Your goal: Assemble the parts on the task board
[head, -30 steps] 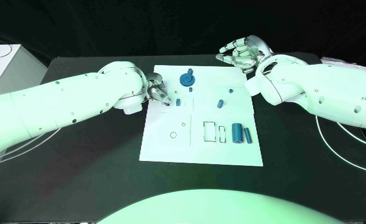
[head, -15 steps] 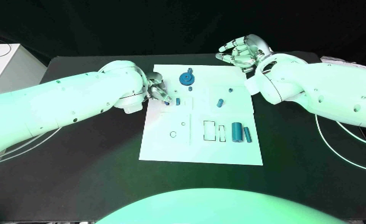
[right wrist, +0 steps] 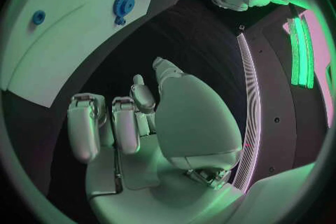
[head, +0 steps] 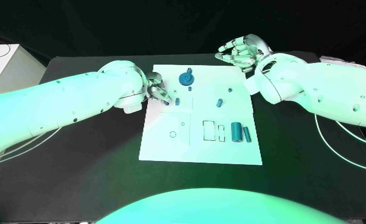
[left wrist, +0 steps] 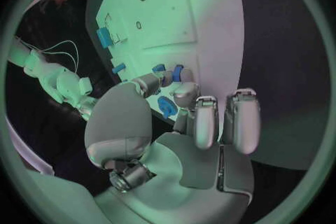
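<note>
The white task board (head: 200, 147) lies mid-table. My left hand (head: 156, 90) is at its left edge, thumb and a finger pinching a small blue peg (head: 166, 102) (left wrist: 160, 69) just over the board. A second small peg (head: 177, 101) (left wrist: 177, 73) stands right beside it. A blue gear (head: 186, 79) (left wrist: 167, 106) (right wrist: 124, 3) sits on the far part of the board. Two blue cylinders (head: 237, 131) lie near the right edge, by rectangular slots. My right hand (head: 243, 52) (right wrist: 133, 123) hovers past the far right corner, fingers curled in, holding nothing.
Further small blue pieces (head: 219, 102) stand in the middle right of the board, one (head: 189, 70) just beyond the gear. Two round holes (head: 174, 134) lie in the left near part. A white box (head: 11, 65) sits at the table's far left.
</note>
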`<control>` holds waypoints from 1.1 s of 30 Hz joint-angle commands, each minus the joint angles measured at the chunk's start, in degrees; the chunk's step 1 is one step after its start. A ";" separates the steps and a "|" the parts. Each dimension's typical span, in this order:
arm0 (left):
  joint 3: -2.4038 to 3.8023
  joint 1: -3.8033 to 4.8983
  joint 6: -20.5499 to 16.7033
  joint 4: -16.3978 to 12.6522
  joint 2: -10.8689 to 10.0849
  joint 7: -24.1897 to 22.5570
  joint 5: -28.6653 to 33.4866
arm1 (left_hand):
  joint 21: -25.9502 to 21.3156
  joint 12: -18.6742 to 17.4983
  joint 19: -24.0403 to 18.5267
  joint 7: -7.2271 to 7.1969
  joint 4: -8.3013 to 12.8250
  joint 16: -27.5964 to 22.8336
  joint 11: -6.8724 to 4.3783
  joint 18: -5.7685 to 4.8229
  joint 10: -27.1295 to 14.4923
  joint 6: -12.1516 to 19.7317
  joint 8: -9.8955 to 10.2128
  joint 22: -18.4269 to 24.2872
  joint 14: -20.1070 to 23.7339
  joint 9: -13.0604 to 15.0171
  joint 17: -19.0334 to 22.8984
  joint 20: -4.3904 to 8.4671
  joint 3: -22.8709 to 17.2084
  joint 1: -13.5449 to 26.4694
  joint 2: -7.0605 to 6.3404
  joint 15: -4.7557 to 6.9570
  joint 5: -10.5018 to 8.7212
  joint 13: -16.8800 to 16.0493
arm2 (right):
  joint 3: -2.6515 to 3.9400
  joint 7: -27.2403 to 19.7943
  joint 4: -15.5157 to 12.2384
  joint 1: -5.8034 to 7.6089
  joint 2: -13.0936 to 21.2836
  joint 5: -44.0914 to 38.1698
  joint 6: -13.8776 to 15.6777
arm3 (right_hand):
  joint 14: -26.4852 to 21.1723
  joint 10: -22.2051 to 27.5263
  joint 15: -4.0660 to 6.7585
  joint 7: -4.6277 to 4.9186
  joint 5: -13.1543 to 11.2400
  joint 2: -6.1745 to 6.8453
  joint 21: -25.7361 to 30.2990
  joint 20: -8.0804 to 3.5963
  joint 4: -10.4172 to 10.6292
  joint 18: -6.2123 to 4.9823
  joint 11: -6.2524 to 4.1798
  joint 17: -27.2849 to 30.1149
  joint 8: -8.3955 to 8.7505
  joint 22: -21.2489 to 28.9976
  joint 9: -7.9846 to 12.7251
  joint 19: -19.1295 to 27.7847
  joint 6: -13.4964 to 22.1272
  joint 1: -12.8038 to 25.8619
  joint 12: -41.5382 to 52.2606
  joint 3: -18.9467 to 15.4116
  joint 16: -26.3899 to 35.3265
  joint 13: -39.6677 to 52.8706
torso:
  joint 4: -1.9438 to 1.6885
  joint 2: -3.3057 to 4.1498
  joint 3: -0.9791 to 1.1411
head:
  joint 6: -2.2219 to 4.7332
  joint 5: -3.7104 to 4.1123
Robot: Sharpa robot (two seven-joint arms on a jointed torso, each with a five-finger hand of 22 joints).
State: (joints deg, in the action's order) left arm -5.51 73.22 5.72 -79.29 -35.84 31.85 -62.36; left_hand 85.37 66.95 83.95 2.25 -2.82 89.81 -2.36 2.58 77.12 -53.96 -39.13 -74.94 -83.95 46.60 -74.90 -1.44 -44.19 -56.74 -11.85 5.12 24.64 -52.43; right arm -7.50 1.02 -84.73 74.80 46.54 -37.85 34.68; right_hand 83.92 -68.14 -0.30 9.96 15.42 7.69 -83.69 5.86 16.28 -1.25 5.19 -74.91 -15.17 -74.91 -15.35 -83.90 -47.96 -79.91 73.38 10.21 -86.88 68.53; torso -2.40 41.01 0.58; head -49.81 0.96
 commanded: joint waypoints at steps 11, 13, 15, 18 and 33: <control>-0.36 -0.41 2.19 0.21 0.32 -0.01 0.56 | 0.15 -0.01 0.27 -1.14 -1.13 0.19 -0.34 -0.42 -0.06 -1.21 -0.20 -6.52 -6.05 -0.85 -15.10 0.37 2.66 1.36 -0.35 0.37 -0.37 -0.10 | 0.01 -0.68 -0.03 -0.03 0.00 -0.58 -0.76 | 4.41 0.52 -0.25 0.06 -0.06 0.01 0.29 0.36 0.13 -0.39 -0.02 -8.49 -0.22 -10.05 0.06 -3.61 0.41 0.33 -0.09 0.33 0.19 -0.05 | 0.02 0.02 0.00 | 0.09 0.02; -0.36 -0.42 2.16 0.24 0.34 -0.01 0.56 | 0.13 0.01 0.25 -1.16 -1.57 0.19 -0.34 -0.42 -0.07 -1.29 -0.20 -6.49 -6.05 -1.05 -15.10 0.38 3.43 1.53 -0.41 0.38 -0.40 -0.16 | 0.01 -0.68 -0.03 -0.03 -0.01 -0.58 -0.76 | 4.41 0.52 -0.25 0.06 -0.06 0.01 0.29 0.36 0.13 -0.39 -0.02 -8.49 -0.22 -10.05 0.06 -3.61 0.41 0.33 -0.09 0.33 0.19 -0.05 | 0.01 0.01 0.00 | 0.15 0.03; -0.37 -0.42 2.14 0.27 0.34 -0.01 0.56 | 0.15 0.01 0.29 -1.15 -1.98 0.19 -0.34 -0.43 -0.09 -1.36 -0.21 -6.55 -6.05 -1.25 -15.10 0.39 4.18 1.65 -0.45 0.38 -0.41 -0.19 | 0.01 -0.68 -0.03 -0.03 -0.01 -0.58 -0.74 | 4.41 0.52 -0.25 0.06 -0.06 0.01 0.29 0.36 0.13 -0.39 -0.02 -8.49 -0.22 -10.05 0.06 -3.61 0.41 0.33 -0.09 0.33 0.19 -0.05 | 0.00 -0.02 0.00 | 0.13 0.04; -0.37 -0.43 2.14 0.37 0.35 -0.01 0.56 | 0.11 0.01 0.27 -1.14 -2.59 0.19 -0.33 -0.42 -0.11 -1.46 -0.22 -6.51 -6.05 -1.50 -15.10 0.40 5.21 1.84 -0.49 0.37 -0.44 -0.23 | 0.01 -0.68 -0.02 -0.03 -0.03 -0.58 -0.75 | 4.41 0.52 -0.25 0.06 -0.06 0.01 0.29 0.36 0.13 -0.39 -0.02 -8.49 -0.22 -10.05 0.06 -3.61 0.41 0.33 -0.09 0.33 0.19 -0.05 | 0.01 -0.02 -0.01 | 0.18 -0.07; -0.39 -0.43 2.07 0.74 0.29 0.01 0.48 | 0.04 -0.06 0.27 -1.08 -5.11 0.19 -0.27 -0.41 -0.22 -1.73 -0.28 -6.51 -6.05 -2.54 -15.10 0.38 10.15 2.15 -1.03 0.33 -0.64 -0.34 | 0.01 -0.72 0.00 -0.03 0.00 -0.55 -0.75 | 4.41 0.52 -0.25 0.06 -0.06 0.01 0.29 0.36 0.13 -0.39 -0.02 -8.49 -0.22 -10.05 0.06 -3.61 0.41 0.33 -0.09 0.33 0.19 -0.05 | -0.01 -0.04 -0.03 | 0.28 -0.05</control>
State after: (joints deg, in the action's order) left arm -5.67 73.13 6.11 -78.46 -35.68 31.86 -62.34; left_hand 85.36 66.94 83.94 1.01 -8.06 89.81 -2.46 2.59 77.21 -55.60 -39.52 -74.92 -83.94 44.11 -74.90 -1.44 -34.37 -55.09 -12.60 5.12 24.19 -52.76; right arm -7.50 1.00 -84.68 74.80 46.54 -37.86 34.67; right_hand 83.92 -68.14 -0.30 9.96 15.42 7.69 -83.69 5.86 16.28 -1.25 5.19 -74.91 -15.17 -74.94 -15.35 -83.90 -47.96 -79.92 73.38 10.21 -86.88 68.53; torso -2.40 41.00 0.56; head -49.41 0.96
